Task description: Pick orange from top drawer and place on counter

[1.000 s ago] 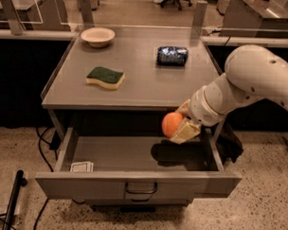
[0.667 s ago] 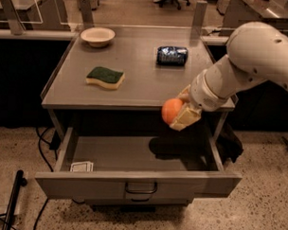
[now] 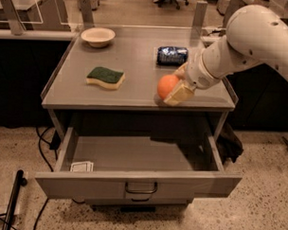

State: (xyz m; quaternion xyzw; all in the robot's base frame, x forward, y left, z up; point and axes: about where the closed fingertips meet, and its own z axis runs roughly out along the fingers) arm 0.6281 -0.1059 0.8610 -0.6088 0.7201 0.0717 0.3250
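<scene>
My gripper (image 3: 175, 86) is shut on the orange (image 3: 167, 85), a small round orange fruit, and holds it just above the front right part of the grey counter (image 3: 136, 64). The white arm reaches in from the upper right. Two cream fingers show beside the fruit. The top drawer (image 3: 137, 183) stands pulled open below the counter, with its dark bail handle (image 3: 141, 188) on the front panel. Its floor holds only a small white card (image 3: 81, 167) at the front left.
On the counter lie a green and yellow sponge (image 3: 105, 77) at the left, a pale bowl (image 3: 98, 36) at the back left and a dark blue packet (image 3: 172, 55) at the back right. Cables (image 3: 46, 144) run on the floor at the left.
My gripper has lifted the orange up out of the drawer space and moved it back over the counter's front right edge.
</scene>
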